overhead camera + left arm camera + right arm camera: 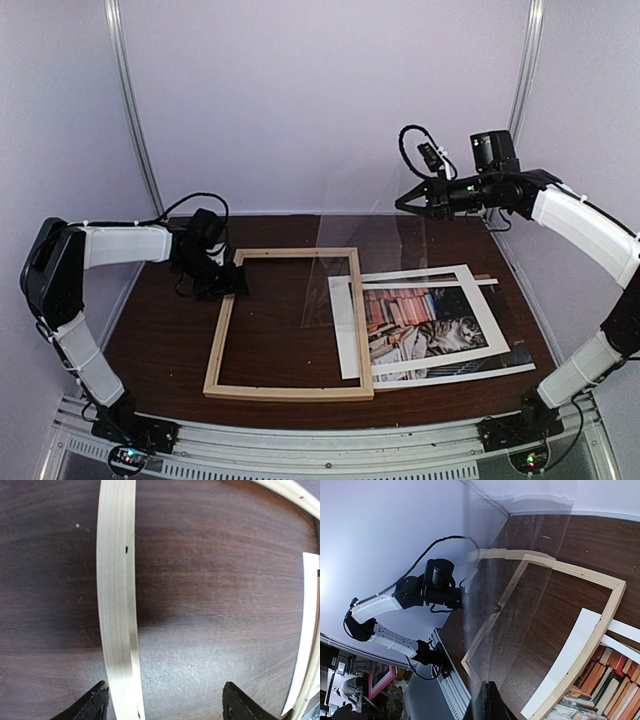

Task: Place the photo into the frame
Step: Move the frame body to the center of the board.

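The frame (222,330) of pale wood lies flat on the dark table, left of centre. My left gripper (238,279) is low over its left rail (117,605), open, with the rail between the fingertips (95,705) close to the left one. The photo (425,322), a tabby cat with red-orange books and a wide white border, lies face up to the right, its left border (570,652) running under the frame's right rail (600,615). My right gripper (400,204) is raised at the back right, shut on the clear sheet (345,265), which hangs slanted over the frame (505,605).
A brown board edge (488,280) shows under the photo's far side. White enclosure walls with a pole (135,110) stand close behind and beside the table. The metal rail (330,455) with both arm bases runs along the near edge.
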### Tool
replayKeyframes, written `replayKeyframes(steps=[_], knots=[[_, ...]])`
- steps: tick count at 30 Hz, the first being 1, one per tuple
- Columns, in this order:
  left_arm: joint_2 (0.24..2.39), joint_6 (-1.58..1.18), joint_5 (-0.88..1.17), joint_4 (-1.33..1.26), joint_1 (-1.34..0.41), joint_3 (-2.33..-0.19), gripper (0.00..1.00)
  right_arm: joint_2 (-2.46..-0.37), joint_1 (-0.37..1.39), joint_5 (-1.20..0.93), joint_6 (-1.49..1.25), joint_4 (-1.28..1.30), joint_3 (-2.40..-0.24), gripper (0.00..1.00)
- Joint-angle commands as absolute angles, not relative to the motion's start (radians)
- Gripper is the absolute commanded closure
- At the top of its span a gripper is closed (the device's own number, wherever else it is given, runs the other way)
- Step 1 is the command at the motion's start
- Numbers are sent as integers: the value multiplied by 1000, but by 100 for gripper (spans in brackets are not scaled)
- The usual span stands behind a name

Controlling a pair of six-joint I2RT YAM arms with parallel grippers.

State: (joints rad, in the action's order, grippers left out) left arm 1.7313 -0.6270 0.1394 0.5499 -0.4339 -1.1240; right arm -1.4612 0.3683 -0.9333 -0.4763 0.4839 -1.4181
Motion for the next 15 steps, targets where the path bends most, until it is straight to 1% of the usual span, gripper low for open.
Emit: replayKeyframes(steps=[1, 4, 10, 15], knots=[[1664, -592, 105, 580, -432, -1148, 20, -1495, 435, -905, -491, 459, -1485, 100], [1627, -562, 89, 607, -395, -1156, 18, -1531, 482, -890, -511, 436, -1516, 100], [1521, -531, 84, 596, -244, -1120, 17, -1642, 587, -862, -580, 371, -1598, 100], [1438, -520, 24, 586, -144, -1093, 16, -1733, 691, -858, -671, 288, -1695, 100]])
